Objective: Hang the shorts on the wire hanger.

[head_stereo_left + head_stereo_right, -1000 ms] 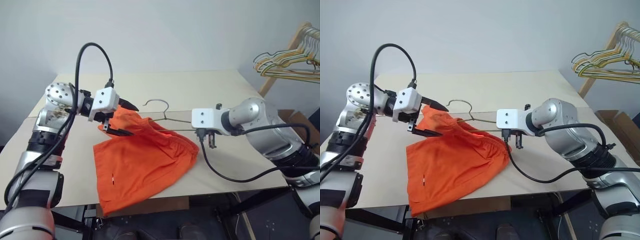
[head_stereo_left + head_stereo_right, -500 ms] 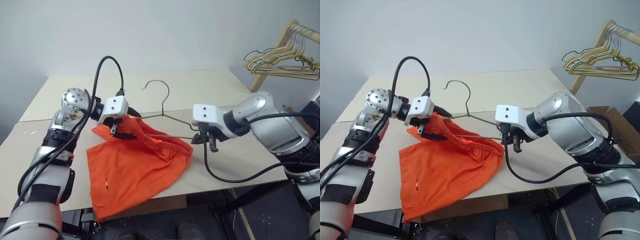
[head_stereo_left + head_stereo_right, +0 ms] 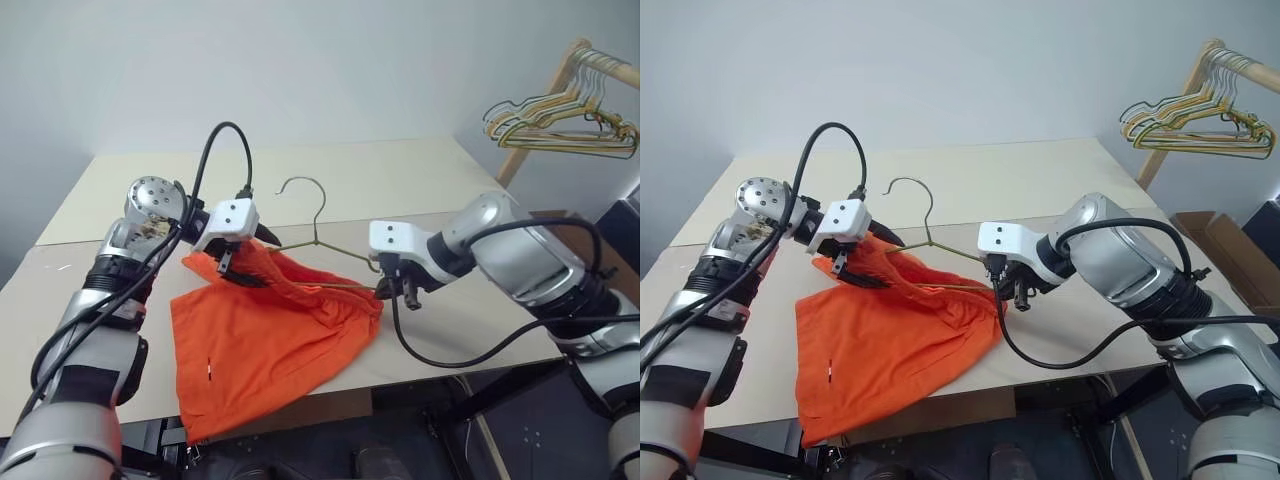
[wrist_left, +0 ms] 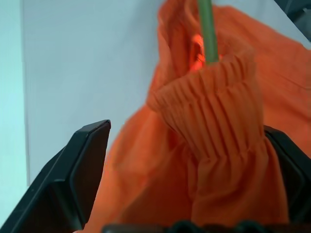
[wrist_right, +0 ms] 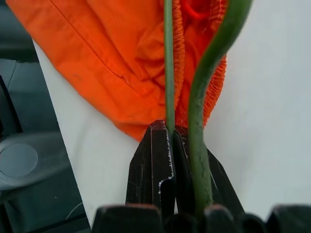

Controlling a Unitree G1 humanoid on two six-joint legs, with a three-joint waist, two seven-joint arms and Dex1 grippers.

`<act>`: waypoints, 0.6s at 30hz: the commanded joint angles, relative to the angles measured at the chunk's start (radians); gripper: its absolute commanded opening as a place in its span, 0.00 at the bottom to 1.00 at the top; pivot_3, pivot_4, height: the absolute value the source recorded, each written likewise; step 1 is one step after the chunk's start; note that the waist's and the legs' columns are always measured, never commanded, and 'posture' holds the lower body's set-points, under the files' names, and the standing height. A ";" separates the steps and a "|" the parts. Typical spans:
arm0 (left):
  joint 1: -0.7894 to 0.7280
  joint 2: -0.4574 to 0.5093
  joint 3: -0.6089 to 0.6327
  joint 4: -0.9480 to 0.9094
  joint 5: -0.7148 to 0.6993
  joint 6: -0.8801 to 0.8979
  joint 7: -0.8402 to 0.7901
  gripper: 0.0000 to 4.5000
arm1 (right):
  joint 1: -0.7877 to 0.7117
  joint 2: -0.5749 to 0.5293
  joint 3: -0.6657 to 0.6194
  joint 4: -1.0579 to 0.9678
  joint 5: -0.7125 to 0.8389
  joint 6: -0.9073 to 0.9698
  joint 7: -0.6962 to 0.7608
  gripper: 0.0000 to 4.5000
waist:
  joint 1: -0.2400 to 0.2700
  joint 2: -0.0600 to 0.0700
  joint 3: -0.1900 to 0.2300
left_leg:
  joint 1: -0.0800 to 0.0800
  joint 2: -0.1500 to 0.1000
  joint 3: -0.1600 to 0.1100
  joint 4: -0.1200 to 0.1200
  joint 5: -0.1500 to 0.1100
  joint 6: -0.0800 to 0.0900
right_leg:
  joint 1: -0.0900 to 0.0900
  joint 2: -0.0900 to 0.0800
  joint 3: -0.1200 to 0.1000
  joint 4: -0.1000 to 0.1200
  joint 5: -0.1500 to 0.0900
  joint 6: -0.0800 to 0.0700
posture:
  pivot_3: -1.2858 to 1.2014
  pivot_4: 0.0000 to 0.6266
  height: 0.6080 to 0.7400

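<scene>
The bright orange soft fabric shorts [image 3: 265, 330] lie spread on the pale beige desk [image 3: 400, 180] with one leg drooping over its near edge, while their gathered elastic waistband is bunched up around the left shoulder of the thin brass-grey wire hanger [image 3: 315, 250]. The hanger's long axis runs across the desk from left tool to right tool, hook [image 3: 302, 190] pointing up and away. The right tool [image 5: 171, 141] is clamped on the hanger's lower bar at its right corner, holding the frame off the desk. The left tool [image 4: 184, 160] stands wide apart, its two black fingers [image 4: 82, 170] straddling the waistband fold with the wire emerging just beyond. The left arm is the nearer to the fabric, so any further pull of the waistband along the wire, toward the right tool, looks like its job.
</scene>
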 commanded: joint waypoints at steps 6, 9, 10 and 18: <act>-0.065 -0.017 -0.029 0.025 0.025 0.002 0.000 0.81 | -0.046 0.008 -0.018 0.016 0.027 0.007 0.012 0.00 | 0.008 0.000 0.000 | -0.001 0.000 0.000 0.001 -0.002 0.003 | 0.000 0.000 0.000 0.000 0.000 0.000 | 0.47 0.00 1.00; -0.079 -0.037 -0.010 0.046 0.033 0.009 0.006 0.60 | -0.048 0.007 -0.023 0.015 0.034 0.012 0.012 0.00 | 0.005 0.000 0.000 | -0.001 0.000 0.000 0.001 -0.002 0.003 | 0.000 0.000 0.000 0.000 0.000 0.000 | 0.47 0.00 1.00; -0.084 -0.041 -0.004 0.050 0.030 0.014 0.003 0.52 | -0.048 0.006 -0.024 0.014 0.037 0.014 0.011 0.00 | 0.004 0.000 0.000 | -0.001 0.000 0.000 0.001 -0.002 0.003 | 0.000 0.000 0.000 0.000 0.000 0.000 | 0.47 0.00 1.00; -0.081 -0.038 0.002 0.043 0.010 0.036 -0.004 0.00 | -0.033 -0.003 -0.034 -0.005 0.052 -0.004 0.000 0.00 | 0.002 0.000 0.000 | -0.001 0.000 0.000 0.001 -0.002 0.003 | -0.001 0.000 0.000 0.000 0.000 0.000 | 0.47 0.00 1.00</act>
